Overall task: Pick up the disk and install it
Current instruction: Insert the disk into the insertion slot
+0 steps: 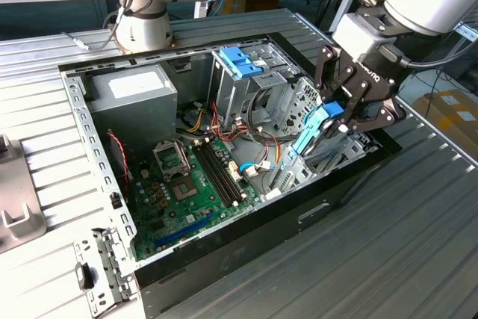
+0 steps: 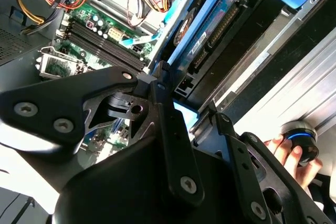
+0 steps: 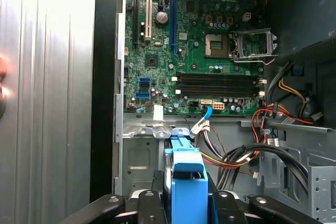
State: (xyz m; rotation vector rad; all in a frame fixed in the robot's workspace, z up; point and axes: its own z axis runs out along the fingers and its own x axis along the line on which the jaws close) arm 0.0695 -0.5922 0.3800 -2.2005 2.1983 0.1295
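My gripper [image 1: 337, 112] is shut on the disk [image 1: 317, 129], a dark flat drive with blue side rails. I hold it tilted on edge over the drive cage [image 1: 302, 166] at the exterior view's right end of the open computer case [image 1: 246, 240]. Its lower end reaches down into the cage. In the second wrist view the disk [image 2: 210, 32] shows its connector edge and a blue rail, with black fingers [image 2: 160, 90] clamped across it. In the first wrist view the blue rail [image 3: 187, 182] stands between the fingers [image 3: 148, 205], above the metal cage.
Inside the case lie the green motherboard [image 1: 196, 177], a grey power supply [image 1: 134, 93], a metal cage with a blue latch [image 1: 240, 61] and loose cables [image 1: 258, 140]. A person's hand [image 2: 286, 153] holds a round knob beside the case. A loose bracket [image 1: 97, 274] lies outside.
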